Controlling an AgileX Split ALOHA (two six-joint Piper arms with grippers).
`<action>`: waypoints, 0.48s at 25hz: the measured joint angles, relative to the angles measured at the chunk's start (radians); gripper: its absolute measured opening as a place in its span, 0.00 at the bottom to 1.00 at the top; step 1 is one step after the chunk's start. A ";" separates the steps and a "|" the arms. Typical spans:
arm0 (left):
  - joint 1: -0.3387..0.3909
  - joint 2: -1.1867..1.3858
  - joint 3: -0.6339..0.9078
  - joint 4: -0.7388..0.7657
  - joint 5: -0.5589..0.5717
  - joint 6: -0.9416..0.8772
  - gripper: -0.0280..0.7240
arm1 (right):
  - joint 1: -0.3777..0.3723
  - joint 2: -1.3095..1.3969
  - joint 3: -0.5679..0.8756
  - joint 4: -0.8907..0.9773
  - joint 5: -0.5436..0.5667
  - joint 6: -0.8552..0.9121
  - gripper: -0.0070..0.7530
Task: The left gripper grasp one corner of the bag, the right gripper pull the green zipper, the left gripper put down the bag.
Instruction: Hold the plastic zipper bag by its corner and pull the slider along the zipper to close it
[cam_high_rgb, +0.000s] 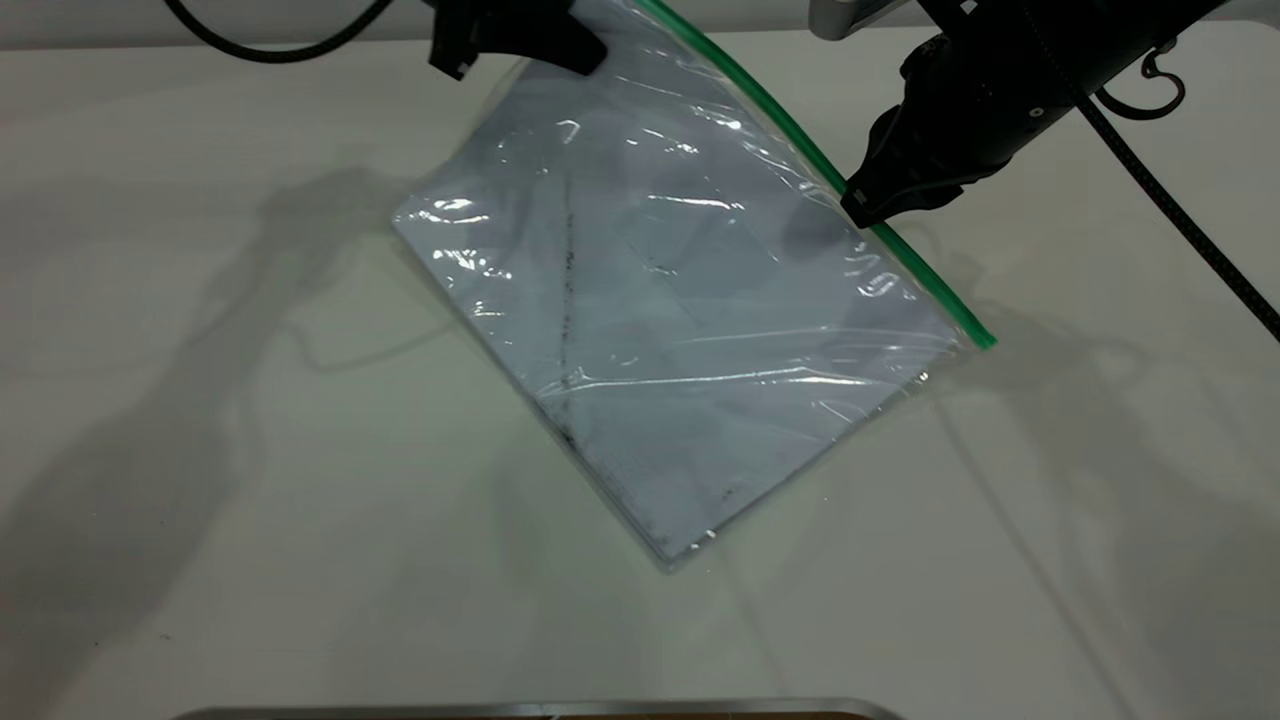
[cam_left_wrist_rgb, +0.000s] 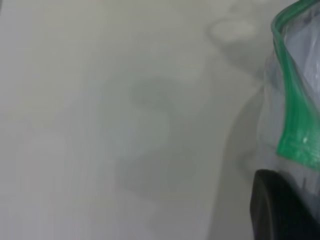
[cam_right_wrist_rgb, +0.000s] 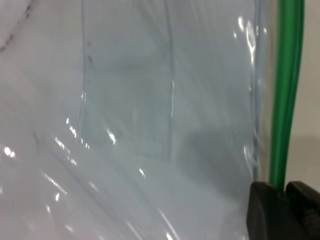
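Step one looks done: left gripper (cam_high_rgb: 520, 40) at the far edge of the table (cam_high_rgb: 200, 450), clamped on the bag's corner (cam_high_rgb: 610, 20) where the green zipper (cam_high_rgb: 800, 140) ends, that end lifted clear. In the left wrist view, one dark finger (cam_left_wrist_rgb: 280, 210) pressed against clear plastic just under the green strip (cam_left_wrist_rgb: 295, 115); second finger hidden, so a hold judged from the raised corner rather than seen outright.

Bag (cam_high_rgb: 650, 330) slanted across the middle of the table, far end raised, near corner resting on the surface, white paper inside with a dark smudge line. Zipper along the edge on the right arm's side, running from the held corner down to the free end (cam_high_rgb: 980, 335).

Step two under way, by the look of it: right gripper (cam_high_rgb: 865, 205) down on the zipper roughly two thirds of the way along from the held corner. In the right wrist view, two dark fingertips (cam_right_wrist_rgb: 267, 210) close together with the green strip (cam_right_wrist_rgb: 285, 90) passing into the narrow gap between, so pinched on the strip. Slider tab not visible anywhere, probably hidden inside the fingers; no telling which stretch of the zipper is open or closed.

Left to do, as a judgement: finish the run along the remaining strip toward the free end, let go, then lower the corner and release with the left
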 joint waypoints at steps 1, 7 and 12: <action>0.004 0.000 -0.001 0.001 -0.002 -0.003 0.11 | 0.000 0.000 0.000 0.000 0.002 0.002 0.10; 0.020 -0.006 -0.002 0.030 -0.021 -0.009 0.11 | 0.000 0.001 0.000 -0.023 0.026 0.045 0.10; 0.038 -0.009 -0.004 0.093 -0.039 -0.042 0.11 | -0.002 0.001 0.001 -0.113 0.077 0.151 0.10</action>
